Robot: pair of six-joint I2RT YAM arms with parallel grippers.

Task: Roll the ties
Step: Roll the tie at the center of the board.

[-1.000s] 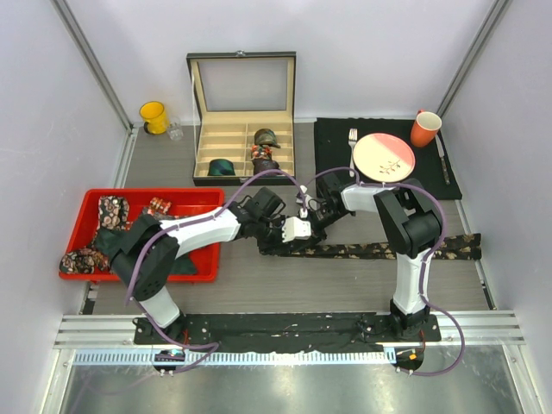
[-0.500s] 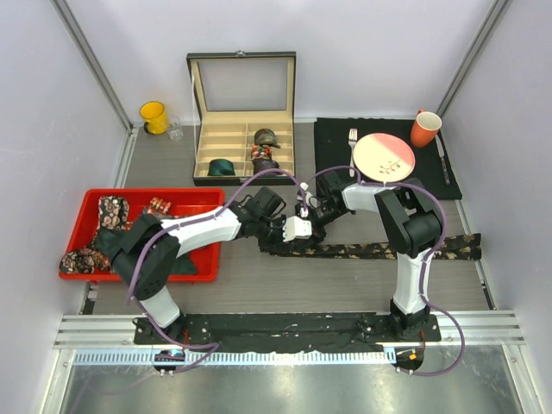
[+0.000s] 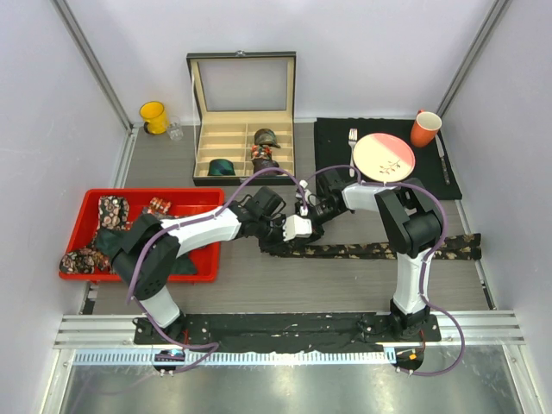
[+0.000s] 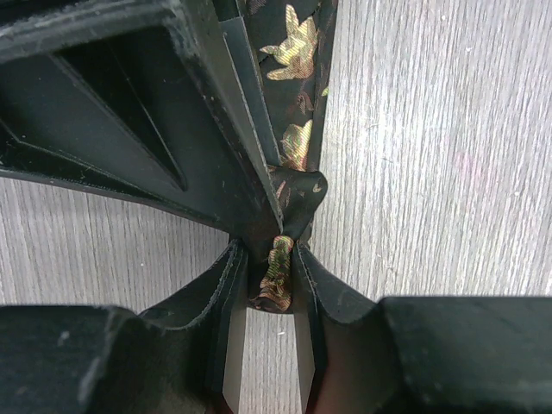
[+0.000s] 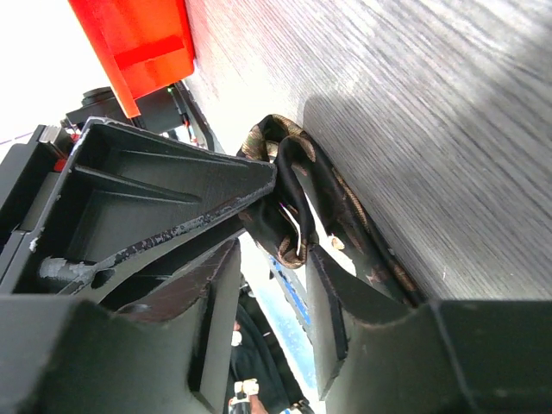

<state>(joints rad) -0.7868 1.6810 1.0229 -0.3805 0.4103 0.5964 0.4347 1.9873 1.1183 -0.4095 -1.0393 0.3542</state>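
**Step in hand: starting the roll.** The floral tie (image 3: 388,251) is lying flat across the table, running from the middle toward the right edge. Its left end is standing up in a small fold where both arms are meeting.

**Left gripper** (image 4: 270,285): it is clamping that folded end. The wrist view shows cloth pinched tight between both pads, with the rest of the strip trailing away over the wood.

**Right gripper** (image 5: 276,285): its jaws are standing parted around the same fold. Light is showing beside the cloth, so it is not gripping. Its fingers are sitting right against the left gripper's finger.

**Progress:** by judgement, this tie is barely begun; only the first turn is forming. Coiled ties (image 3: 265,136) are sitting in compartments of the open box (image 3: 243,180), and more loose ones are waiting in the red tray (image 3: 138,197).

**Next move:** the right jaws should be closing on the fold before the left pinch lets go. The fold should then be turned over toward the flat length, with the edges kept aligned. The cloth is soft and slippery-looking, so a loose hold is likely to let the turn spring open.
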